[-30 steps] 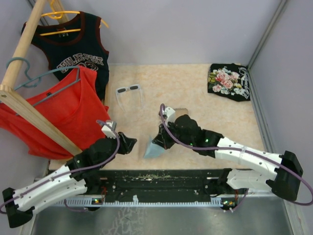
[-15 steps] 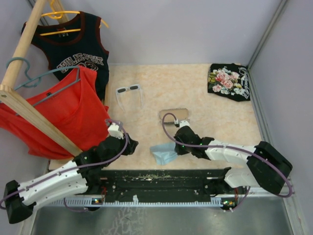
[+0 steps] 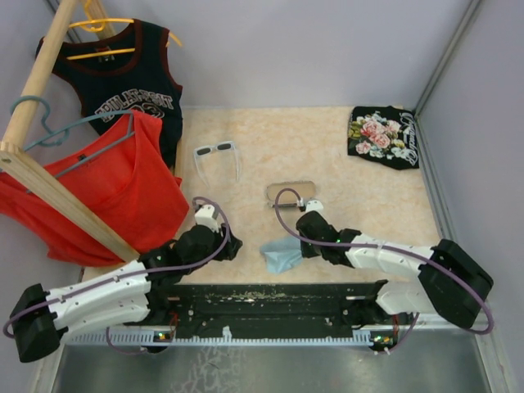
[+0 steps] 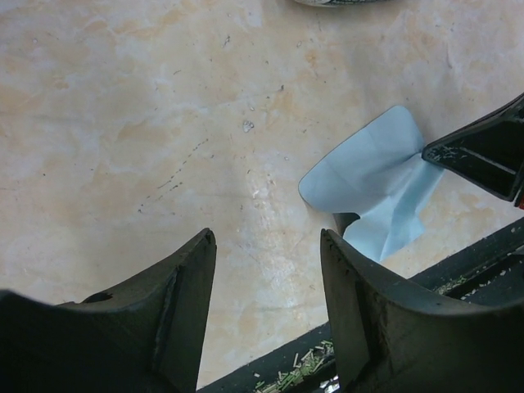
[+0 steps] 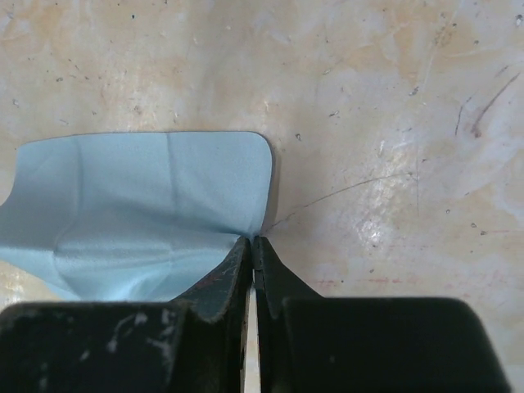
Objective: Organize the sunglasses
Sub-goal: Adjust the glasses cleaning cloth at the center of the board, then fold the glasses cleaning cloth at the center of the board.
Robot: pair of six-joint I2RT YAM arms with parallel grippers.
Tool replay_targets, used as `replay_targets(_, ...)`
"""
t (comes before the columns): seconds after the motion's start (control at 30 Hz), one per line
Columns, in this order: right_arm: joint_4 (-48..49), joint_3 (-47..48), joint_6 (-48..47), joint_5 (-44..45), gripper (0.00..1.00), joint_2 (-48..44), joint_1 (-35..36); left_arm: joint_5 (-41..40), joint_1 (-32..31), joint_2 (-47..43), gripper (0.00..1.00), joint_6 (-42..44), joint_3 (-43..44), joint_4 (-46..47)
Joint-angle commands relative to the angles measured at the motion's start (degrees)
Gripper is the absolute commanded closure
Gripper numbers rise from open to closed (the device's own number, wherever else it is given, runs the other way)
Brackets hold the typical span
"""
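The right hand (image 3: 300, 242) is low over the mottled beige stone-look counter (image 3: 344, 155), lower centre of the overhead frame. Its two fingers are pressed together on one edge of a small, thin light-blue cloth (image 3: 281, 255). Pinching at the edge probably lets the limp fabric be dragged or lifted without bunching. The left hand (image 3: 226, 244) sits left of the cloth with its fingers parted and nothing between them. It is turned toward the cloth, seemingly ready to take or steady it.

The white plastic-framed sunglasses with dark lenses (image 3: 216, 151) lie untouched in the upper-left-centre of the overhead frame, arms unfolded, well apart from both hands. A tan oblong case (image 3: 292, 192) lies between them and the right hand, so the glasses seem to be waiting their turn.

Only the overhead view shows the sunglasses and the case body. The right wrist view shows the right hand (image 5: 252, 242) biting just a small fold at the edge of the light-blue cloth (image 5: 155, 196), which otherwise lies mostly flat. The left wrist view shows the left hand (image 4: 266, 246) holding nothing, with the light-blue cloth (image 4: 372, 176) at centre right, one side lifted.
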Motion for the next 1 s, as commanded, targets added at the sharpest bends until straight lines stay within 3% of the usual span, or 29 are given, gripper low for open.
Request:
replay_targets(0.0, -1.2, 1.5, 0.6, 1.6, 0.92, -3.4, -0.3, 1.4, -0.1, 2.5, 0.39, -0.7, 0.6, 3.1)
replay_targets(0.17, -3.4, 0.8, 1.1, 0.8, 0.84, -6.9, -1.3, 2.5, 0.4, 5.4, 0.38, -0.3, 1.6, 4.5)
replay_targets(0.43, -5.3, 0.6, 0.9, 2.6, 0.58, -15.2, -1.8, 5.6, 3.0, 7.6, 0.35, 0.4, 2.7, 5.5)
replay_targets(0.6, -0.8, -0.7, 0.6, 1.9, 0.57, -17.5, -3.7, 7.9, 3.6, 10.2, 0.36, 0.9, 2.8, 6.3)
replay_targets(0.97, 2.2, 3.5, -2.9, -6.5, 0.60, -5.3, -6.9, 16.4, 3.6, 19.6, 0.40, -1.3, 2.2, 13.1)
